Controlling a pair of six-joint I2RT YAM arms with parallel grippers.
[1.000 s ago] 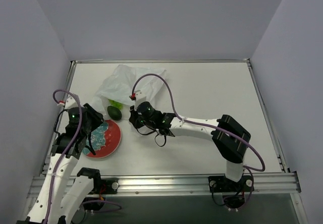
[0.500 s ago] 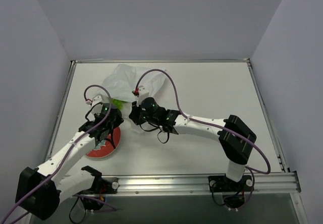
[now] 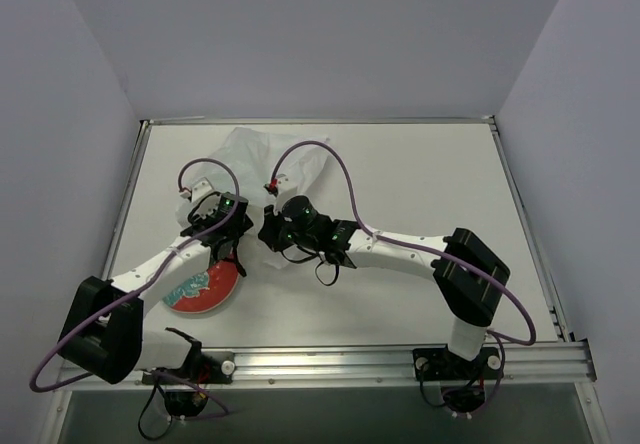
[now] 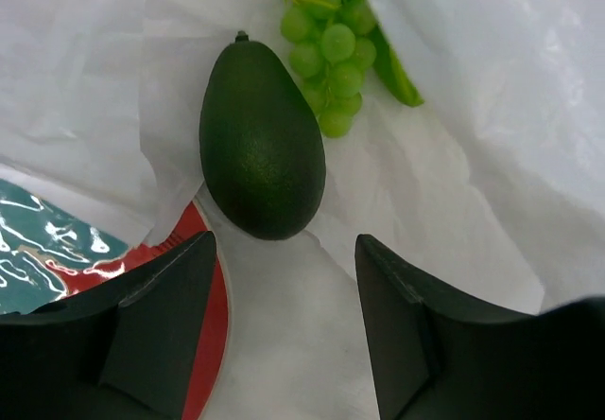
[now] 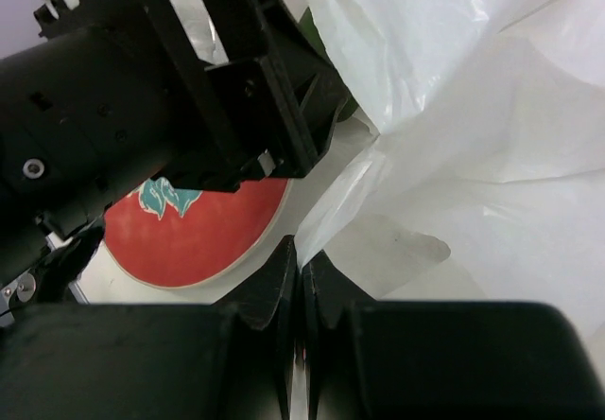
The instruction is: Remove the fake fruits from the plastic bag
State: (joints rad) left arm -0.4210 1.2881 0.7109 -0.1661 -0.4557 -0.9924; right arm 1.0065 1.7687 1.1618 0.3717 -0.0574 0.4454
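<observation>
The plastic bag (image 3: 250, 159) lies wrinkled at the back left of the table. In the left wrist view a dark green avocado-shaped fruit (image 4: 262, 141) lies on the bag's film (image 4: 492, 146), with a light green grape bunch (image 4: 326, 42) just behind it. The ridged oval fruit is not in view. My left gripper (image 4: 284, 330) is open, its fingers a short way in front of the dark fruit. My right gripper (image 5: 304, 261) is shut on a pinched edge of the bag (image 5: 444, 117), right beside the left gripper (image 3: 232, 232).
A red-rimmed plate with a teal pattern (image 3: 203, 286) lies at the front left, partly under the left arm; its rim shows in the left wrist view (image 4: 203, 297) and right wrist view (image 5: 203, 226). The two arms crowd together over the bag's mouth.
My left arm has swung from beside the plate up to the bag's mouth, now covering the fruits in the top view. The right gripper shifted slightly with the bag edge.
</observation>
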